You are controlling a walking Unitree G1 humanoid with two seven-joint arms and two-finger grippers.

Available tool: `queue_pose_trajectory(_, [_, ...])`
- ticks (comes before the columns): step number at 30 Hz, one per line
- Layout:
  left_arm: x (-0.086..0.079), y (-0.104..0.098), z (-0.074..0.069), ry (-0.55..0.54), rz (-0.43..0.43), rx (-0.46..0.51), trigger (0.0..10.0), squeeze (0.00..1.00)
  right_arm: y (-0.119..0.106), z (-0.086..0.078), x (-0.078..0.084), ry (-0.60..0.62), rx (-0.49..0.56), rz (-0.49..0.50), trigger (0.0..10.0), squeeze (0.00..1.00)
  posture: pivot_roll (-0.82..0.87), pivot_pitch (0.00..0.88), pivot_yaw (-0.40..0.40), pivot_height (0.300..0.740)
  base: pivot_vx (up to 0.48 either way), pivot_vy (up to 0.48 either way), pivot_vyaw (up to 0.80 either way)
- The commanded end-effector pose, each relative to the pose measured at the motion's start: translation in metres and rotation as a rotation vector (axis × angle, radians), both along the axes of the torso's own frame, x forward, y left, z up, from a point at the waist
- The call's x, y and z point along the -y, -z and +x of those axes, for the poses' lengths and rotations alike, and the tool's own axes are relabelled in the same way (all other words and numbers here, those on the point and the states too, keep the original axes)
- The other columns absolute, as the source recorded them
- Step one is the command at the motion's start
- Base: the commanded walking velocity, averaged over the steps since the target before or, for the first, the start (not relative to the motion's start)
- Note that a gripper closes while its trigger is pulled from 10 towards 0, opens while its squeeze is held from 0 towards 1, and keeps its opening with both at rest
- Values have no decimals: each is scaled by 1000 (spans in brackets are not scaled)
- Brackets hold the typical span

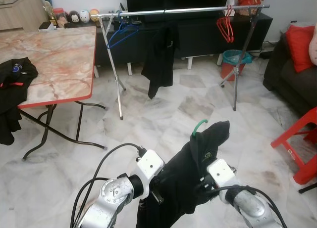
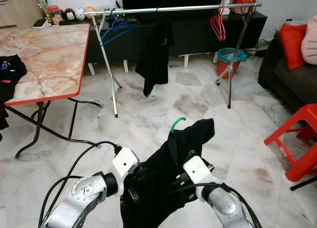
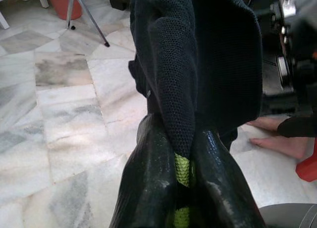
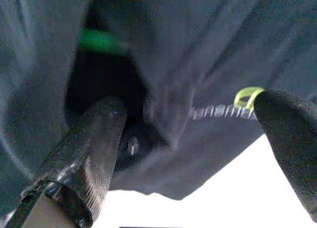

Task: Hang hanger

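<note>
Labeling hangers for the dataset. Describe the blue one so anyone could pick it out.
Find the silver rail standing before the dark TV cabinet. The blue hanger hangs empty near its left end, beside the table. A black shirt hangs mid-rail and red hangers hang near the right end; it alone is blue.

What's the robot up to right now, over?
Left gripper shut on black shirt. Right gripper open beside it. Green hanger unhung; rail ahead.

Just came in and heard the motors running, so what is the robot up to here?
The robot holds a black garment on a green hanger in front of itself. The left gripper is shut on the hanger and cloth; the right gripper is open around the fabric. The clothes rail, with a blue hanger, red hangers and another black garment, stands across the room.
</note>
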State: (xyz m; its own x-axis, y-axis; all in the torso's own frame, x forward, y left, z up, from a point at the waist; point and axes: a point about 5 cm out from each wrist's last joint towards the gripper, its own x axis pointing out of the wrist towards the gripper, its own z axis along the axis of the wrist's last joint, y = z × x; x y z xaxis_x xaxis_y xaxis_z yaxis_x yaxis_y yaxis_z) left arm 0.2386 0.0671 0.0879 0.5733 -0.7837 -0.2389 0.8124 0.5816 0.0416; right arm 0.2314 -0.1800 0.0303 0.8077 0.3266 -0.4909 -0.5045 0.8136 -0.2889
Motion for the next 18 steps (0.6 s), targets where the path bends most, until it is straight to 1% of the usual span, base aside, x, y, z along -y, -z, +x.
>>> queue_pose_trajectory(1, [3,-12,4,14,-13,46,10000,0,4,-3,1,5,-25,-18,10000,0,29,0,2,740,0,0,0])
queue_pose_trajectory(5, [4,-12,3,12,-15,46,10000,0,2,0,0,2,-15,-13,10000,0,27,0,2,740,0,0,0])
queue_pose_trajectory(10, [6,-12,3,15,-24,46,10000,0,-7,8,-2,14,71,-2,10000,0,27,0,-2,740,0,0,0])
queue_pose_trajectory(11, [6,-12,3,15,-24,46,10000,0,-7,8,-2,14,71,-2,10000,0,27,0,-2,740,0,0,0])
queue_pose_trajectory(13, [7,-12,3,21,-27,44,10000,0,-9,9,-5,-9,82,29,10000,0,28,0,-5,740,0,0,0])
queue_pose_trajectory(18, [11,-13,1,36,-36,36,10000,0,-8,8,-6,-29,77,42,10000,0,28,0,-8,740,0,0,0])
